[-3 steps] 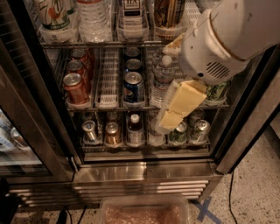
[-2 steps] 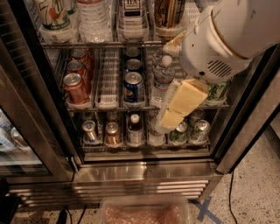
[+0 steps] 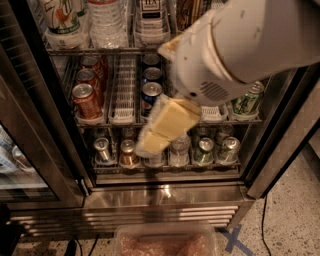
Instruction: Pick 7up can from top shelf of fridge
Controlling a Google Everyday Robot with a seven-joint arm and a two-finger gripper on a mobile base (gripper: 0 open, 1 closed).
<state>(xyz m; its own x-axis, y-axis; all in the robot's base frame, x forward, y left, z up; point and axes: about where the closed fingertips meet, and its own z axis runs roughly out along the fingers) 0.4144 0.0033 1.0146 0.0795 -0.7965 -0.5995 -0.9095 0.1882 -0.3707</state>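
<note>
7up can (image 3: pixel 62 15), where is it?

— Top shelf (image 3: pixel 100 50) of the fridge (image 3: pixel 165 197), far left lane. White can, green "7", red-orange mark. It stands upright in a clear tray (image 3: pixel 65 39), and its top runs out of view. A water bottle (image 3: pixel 106 20) stands just beside it, on the right.

— And the gripper?

— The gripper (image 3: pixel 160 129) is low and central. Cream-yellow, slanting down and to the left from the big white arm (image 3: pixel 260 40). It hangs in front of the middle rack (image 3: pixel 225 121), and its tip reaches down across the bottom rack (image 3: pixel 165 169), just below a blue can (image 3: pixel 150 96). It is well apart from the 7up can: lower, and off to the right.

— Spread wide, or closed on something?

— Spread wide, not closed on anything.

— What else is on the racks?

— Middle rack: red cans (image 3: pixel 86 99) in the left lane and blue ones in the centre lane. A green can (image 3: pixel 247 100) sits at the far right, partly behind the arm. Bottom rack: a row of small cans with silver tops up, and green ones (image 3: pixel 204 150) towards the right.

— Floor?

— Speckled floor (image 3: pixel 290 215). A blue tape cross (image 3: pixel 232 241) is stuck on it, and a clear tub (image 3: pixel 165 240) sits just in front of the fridge's steel base.
</note>
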